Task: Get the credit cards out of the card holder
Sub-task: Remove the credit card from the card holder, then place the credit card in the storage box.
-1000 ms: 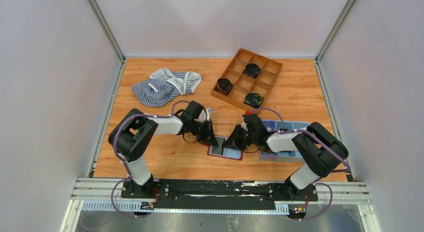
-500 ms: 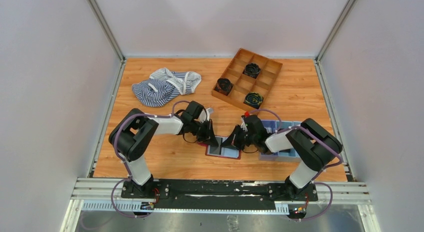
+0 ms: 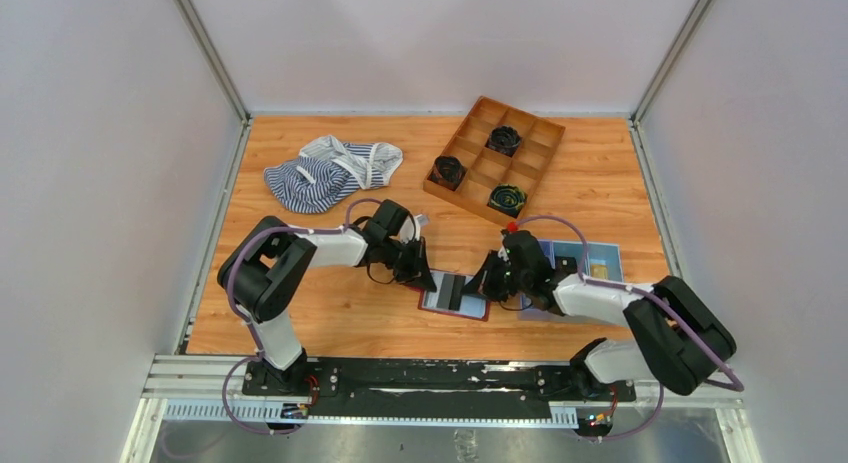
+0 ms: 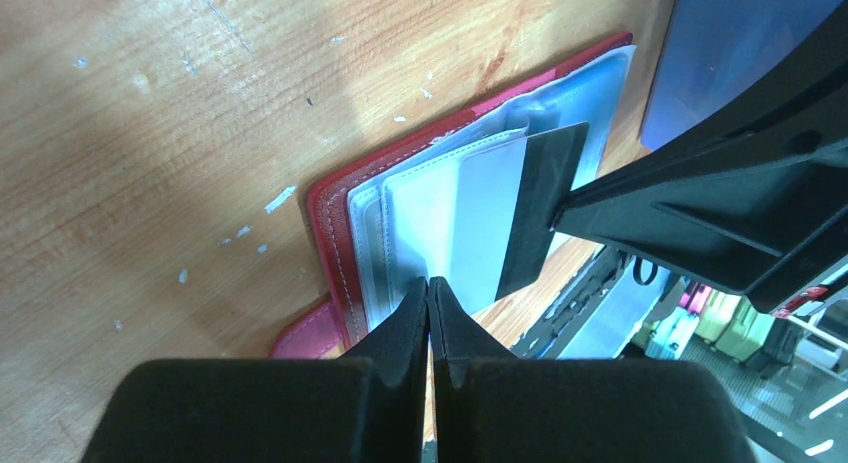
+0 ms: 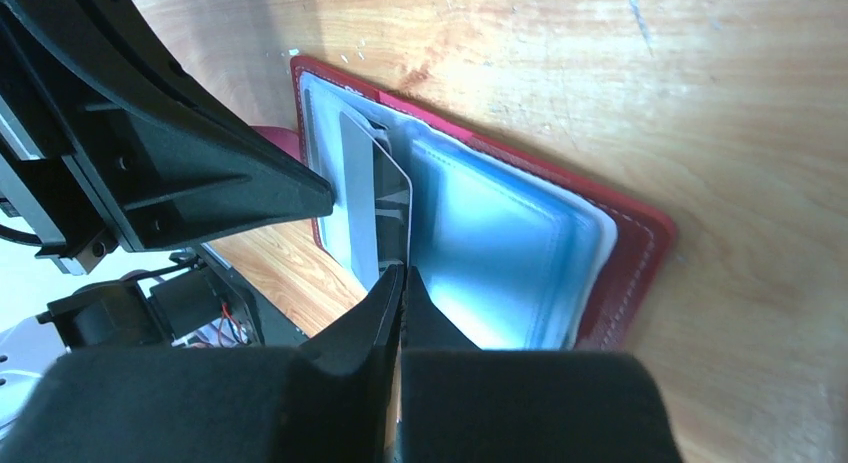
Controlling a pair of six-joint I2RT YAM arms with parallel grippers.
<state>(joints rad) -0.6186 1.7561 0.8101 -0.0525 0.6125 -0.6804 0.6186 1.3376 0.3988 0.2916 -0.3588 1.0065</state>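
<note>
**Card holder:** The card holder [image 3: 441, 301] lies opened flat on the desk [image 3: 330, 318], near the front edge and about midway between the two arms. Its maroon cover is down and its pale blue-grey pockets face up. It is laid open this way so that the pockets can be reached from above.

**Card:** One credit card [image 4: 530, 208], grey with a dark band, is partly drawn from a pocket. It stands tilted above the sleeve, one end tucked inside. Other cards cannot be made out for certain behind the plastic.

**Right jaws:** These are closed, pinched on the free edge of that card as far as the wrist views show. The grip is taken at the very edge, likely so the card can be slid out along the pocket's line.

**Left jaws:** These are shut with nothing between them. Their tips are pressed down on the holder's pocket near the strap-tab end. This is judged to be a hold-down, so that the holder is not dragged along with the card.

**Step in hand:** The first card is judged to be mid-extraction, with the task early.

**Surroundings:**
- A light-blue tray [image 3: 590, 255] sits just right of the holder, probably where the cards are meant to go.
- A wooden divided tray [image 3: 470, 133] with black coils is placed farther back.
- A striped cloth [image 3: 325, 173] lies at back left, well apart.
</note>
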